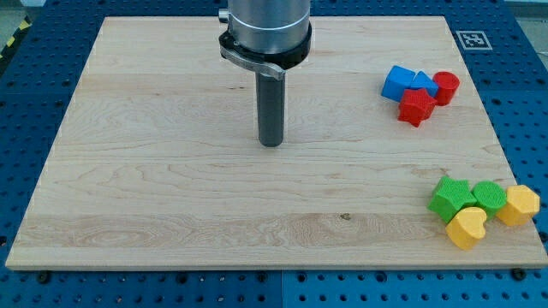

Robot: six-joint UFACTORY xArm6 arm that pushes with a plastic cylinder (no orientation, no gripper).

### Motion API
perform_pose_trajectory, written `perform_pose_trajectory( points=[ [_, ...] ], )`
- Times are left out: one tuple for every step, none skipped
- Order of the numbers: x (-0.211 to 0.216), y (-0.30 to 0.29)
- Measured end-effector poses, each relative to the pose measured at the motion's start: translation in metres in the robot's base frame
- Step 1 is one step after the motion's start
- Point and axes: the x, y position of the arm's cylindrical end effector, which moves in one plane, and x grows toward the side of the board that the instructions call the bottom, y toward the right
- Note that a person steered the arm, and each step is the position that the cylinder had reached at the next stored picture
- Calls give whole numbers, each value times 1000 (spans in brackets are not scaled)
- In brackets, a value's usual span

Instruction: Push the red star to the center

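Note:
The red star [416, 107] lies near the view's right edge, in the upper right part of the wooden board [171, 188]. It touches a blue cube [398, 82], a blue triangular block [422, 82] and a red cylinder [445, 87] above it. My tip [271, 143] stands near the board's middle, far to the left of the red star and touching no block.
A second cluster sits at the view's lower right: a green star [449, 198], a green round block [490, 196], a yellow hexagonal block [519, 205] and a yellow heart [467, 228]. A black-and-white marker tag [472, 38] is on the blue surface just off the board's top right corner.

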Motion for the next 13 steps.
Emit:
perform_pose_trajectory(
  points=[
    [0,0],
    [0,30],
    [-5,100],
    [-5,165],
    [-3,169],
    [-2,240],
    [-2,305],
    [-36,308],
    [-58,308],
    [-57,301],
    [-57,253],
    [-54,207],
    [-54,173]
  ],
)
